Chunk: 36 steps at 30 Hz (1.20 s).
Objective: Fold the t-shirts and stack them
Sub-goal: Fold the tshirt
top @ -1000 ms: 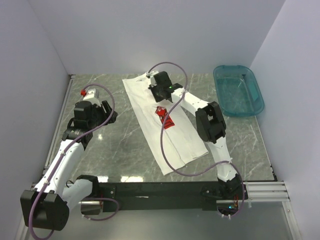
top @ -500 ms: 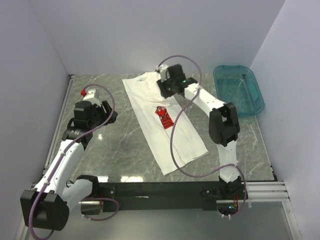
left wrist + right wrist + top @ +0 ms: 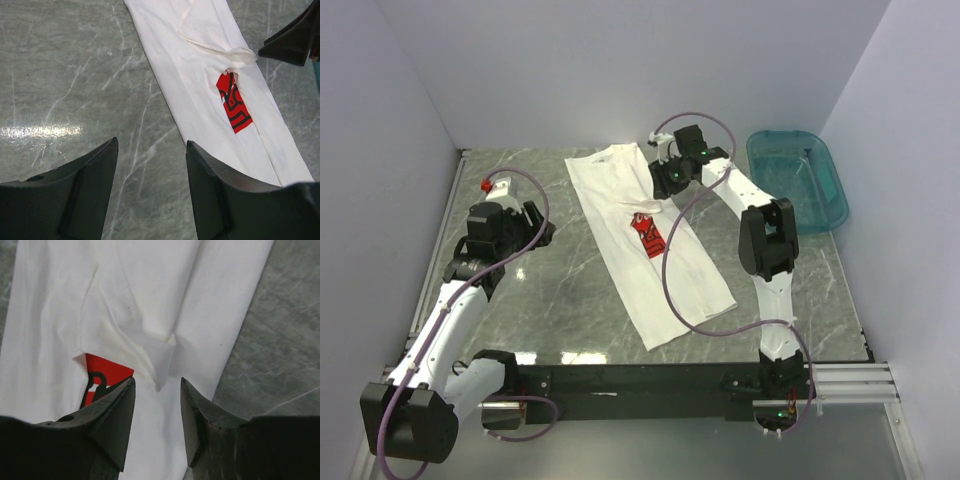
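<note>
Grey-veined marble tabletop (image 3: 560, 290) between plain pale walls, teal plastic basin (image 3: 795, 190) in the far right corner. Left of that basin and well apart from it: white t-shirt (image 3: 620, 205), already folded lengthwise into a long strip, far end level with the basin, length slanting toward the near edge, a sliver of red chest print (image 3: 647, 233) peeking out mid-strip under a puckered flap. Over the strip's basin-side edge, near its far end: right gripper (image 3: 665, 180), jaws apart, nothing between them, cloth below unpinched. Farther left of the basin, beyond the shirt, above the marble: left gripper (image 3: 535, 225), jaws likewise spread and empty. By the look of it: thin cotton, light, limp, no stiffness to push against, apt to drag and bunch on smooth stone. Best pinched at the corners of one short end, through all layers, then lifted and carried over for the crosswise fold, keeping layers from sliding apart
</note>
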Each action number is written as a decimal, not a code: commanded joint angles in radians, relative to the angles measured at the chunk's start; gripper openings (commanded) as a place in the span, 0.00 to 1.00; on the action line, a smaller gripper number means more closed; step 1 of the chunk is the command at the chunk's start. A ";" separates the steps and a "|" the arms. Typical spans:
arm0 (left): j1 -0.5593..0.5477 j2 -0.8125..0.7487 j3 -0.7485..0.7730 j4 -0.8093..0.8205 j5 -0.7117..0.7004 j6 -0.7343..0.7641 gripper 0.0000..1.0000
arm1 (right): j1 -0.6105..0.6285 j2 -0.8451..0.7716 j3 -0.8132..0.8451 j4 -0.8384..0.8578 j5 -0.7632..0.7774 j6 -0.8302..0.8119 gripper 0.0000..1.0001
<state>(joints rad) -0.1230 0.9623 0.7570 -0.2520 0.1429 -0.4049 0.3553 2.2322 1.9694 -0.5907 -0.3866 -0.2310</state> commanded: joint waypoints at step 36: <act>0.000 -0.037 -0.005 0.033 0.023 0.000 0.63 | 0.016 -0.045 -0.135 0.008 0.098 0.056 0.00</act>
<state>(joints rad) -0.1230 0.9524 0.7567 -0.2523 0.1459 -0.4061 0.3763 2.2826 1.8645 -0.6258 -0.3134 -0.2195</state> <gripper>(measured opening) 0.628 0.069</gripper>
